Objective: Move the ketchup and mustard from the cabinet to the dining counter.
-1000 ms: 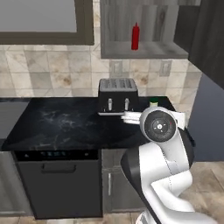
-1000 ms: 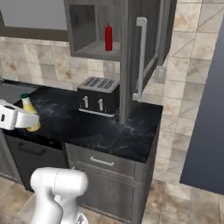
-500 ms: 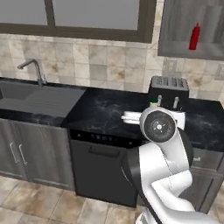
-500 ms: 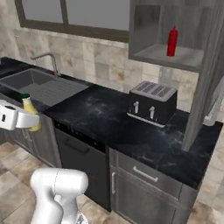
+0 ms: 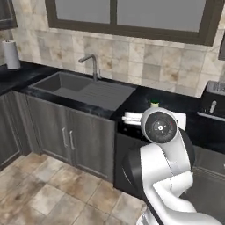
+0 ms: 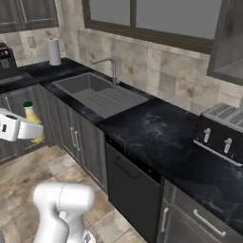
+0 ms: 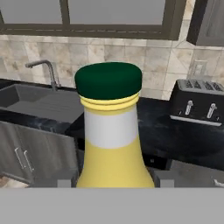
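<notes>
Long black marble-veined bench [image 6: 156, 137] along the tiled wall, under a wide dark-framed window [image 5: 132, 17]. Grey sink basin [image 6: 95, 92] sunk into that bench, silver tap [image 6: 110, 66] standing at its back edge. Dark dishwasher front [image 6: 130, 190] below the bench, grey cupboard doors [image 5: 70, 136] beside it. Black toaster [image 6: 220, 130] (two levers on its front) resting on the bench well to the right of the sink. White paper roll [image 6: 53, 51] upright at the far left corner. Mustard [image 7: 113, 135] upright in the hand [image 6: 29, 129], held out in the air in front of the lower cupboards, clear of the bench: yellow body, white band, dark green cap [image 7: 108, 81]. Hand clenched on the bottle's lower body, one finger [image 7: 65, 183] at each side, seen close in the hand view.
</notes>
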